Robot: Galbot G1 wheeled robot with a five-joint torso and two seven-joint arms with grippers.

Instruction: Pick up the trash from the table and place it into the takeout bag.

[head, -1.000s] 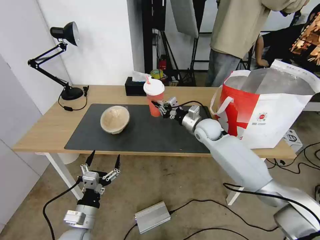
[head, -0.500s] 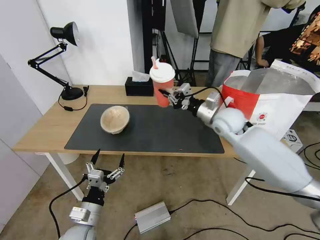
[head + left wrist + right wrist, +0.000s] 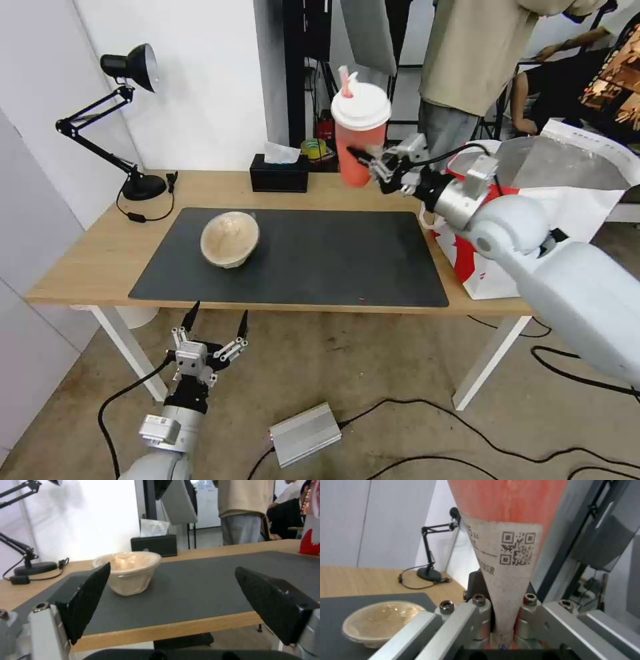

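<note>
Black articulated desk lamp (image 3: 127,120), far left corner of tabletop (image 3: 80,267), cord trailing beside its base. Black tissue box (image 3: 279,175), rear edge, white tissue protruding. Silver metal box (image 3: 305,433), cabled, on floor (image 3: 373,360).

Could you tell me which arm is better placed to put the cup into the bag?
Right: its gripper holds the cup aloft beside the bag; the left gripper is open in front of the table's near edge.

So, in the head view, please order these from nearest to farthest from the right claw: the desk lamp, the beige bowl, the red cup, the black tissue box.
1. Red cup: held in the right claw, lifted above the table's far edge.
2. Black tissue box: on the table's far edge, to the claw's left.
3. Beige bowl: on the dark mat, left part.
4. Desk lamp: far left corner.
</note>
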